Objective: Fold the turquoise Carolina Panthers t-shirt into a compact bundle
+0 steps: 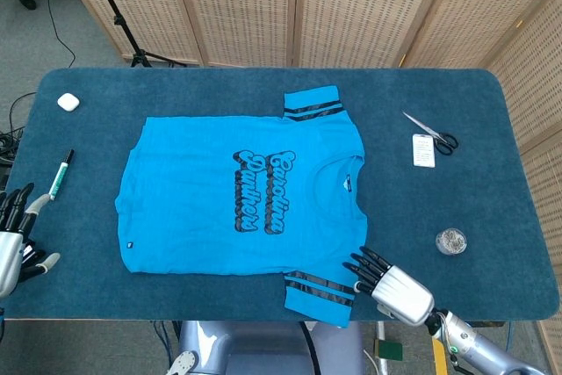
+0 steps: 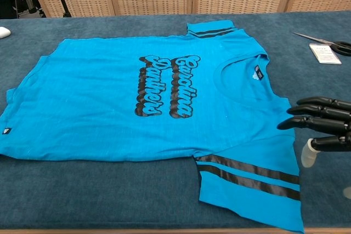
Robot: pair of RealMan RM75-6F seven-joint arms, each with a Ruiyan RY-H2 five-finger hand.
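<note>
The turquoise Carolina Panthers t-shirt (image 1: 241,195) lies flat and face up in the middle of the table, collar toward the right. Its near striped sleeve (image 1: 320,292) reaches the front edge, and the other striped sleeve (image 1: 313,103) points to the back. My right hand (image 1: 391,285) hovers at the front right with fingers spread and empty. Its dark fingertips (image 2: 290,121) reach the shirt's (image 2: 148,97) right edge just above the near sleeve (image 2: 249,190); contact is unclear. My left hand (image 1: 13,239) is open at the table's left edge, away from the shirt.
Scissors (image 1: 430,133) and a white card (image 1: 423,150) lie at the right. A small round silver object (image 1: 451,241) sits right of my right hand. A green marker (image 1: 60,173) and a white case (image 1: 68,102) lie at the left. Folding screens stand behind.
</note>
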